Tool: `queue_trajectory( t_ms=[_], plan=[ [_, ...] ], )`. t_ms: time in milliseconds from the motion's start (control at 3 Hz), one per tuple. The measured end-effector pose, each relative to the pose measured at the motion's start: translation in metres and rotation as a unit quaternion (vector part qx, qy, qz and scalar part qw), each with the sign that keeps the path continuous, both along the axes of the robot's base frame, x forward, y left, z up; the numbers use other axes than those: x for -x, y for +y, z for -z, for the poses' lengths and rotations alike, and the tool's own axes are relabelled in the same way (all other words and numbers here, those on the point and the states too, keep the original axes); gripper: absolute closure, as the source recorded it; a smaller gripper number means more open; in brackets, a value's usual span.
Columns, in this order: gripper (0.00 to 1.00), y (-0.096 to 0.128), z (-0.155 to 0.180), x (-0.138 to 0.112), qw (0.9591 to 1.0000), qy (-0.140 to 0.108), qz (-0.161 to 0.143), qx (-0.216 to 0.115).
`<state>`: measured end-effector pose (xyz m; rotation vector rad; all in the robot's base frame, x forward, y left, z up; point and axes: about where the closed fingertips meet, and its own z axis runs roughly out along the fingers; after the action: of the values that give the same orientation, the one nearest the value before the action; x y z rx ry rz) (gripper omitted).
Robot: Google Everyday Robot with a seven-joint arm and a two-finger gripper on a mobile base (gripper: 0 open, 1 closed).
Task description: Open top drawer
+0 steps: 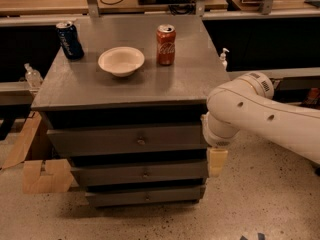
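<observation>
Gray top drawer [100, 143], knob [141, 141] untouched — the tool [216, 161] hangs just beside its right end; it is fully open.

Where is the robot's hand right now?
In the camera view, the gripper hangs right of centre, by the lower right corner of the top drawer, apart from its knob.

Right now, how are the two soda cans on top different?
The Coca-Cola can is red and stands right of the white bowl; the blue can stands left of it, at the corner. Both stand upright. The gripper hangs beside the middle drawer's right end.
</observation>
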<state>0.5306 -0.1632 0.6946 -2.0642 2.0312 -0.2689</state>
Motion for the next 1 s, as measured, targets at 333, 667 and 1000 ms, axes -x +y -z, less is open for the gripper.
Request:
queue_trajectory(
  t_ms=[333,667,1000],
  plan=[
    [0.00,-0.003,0.006,-0.013,0.9999,0.001,-0.007,0.012],
    [0.00,-0.004,0.020,-0.021,0.9998,0.010,-0.012,0.012],
    [0.19,0.000,0.037,-0.031,0.9997,0.020,-0.013,0.006]
  ],
)
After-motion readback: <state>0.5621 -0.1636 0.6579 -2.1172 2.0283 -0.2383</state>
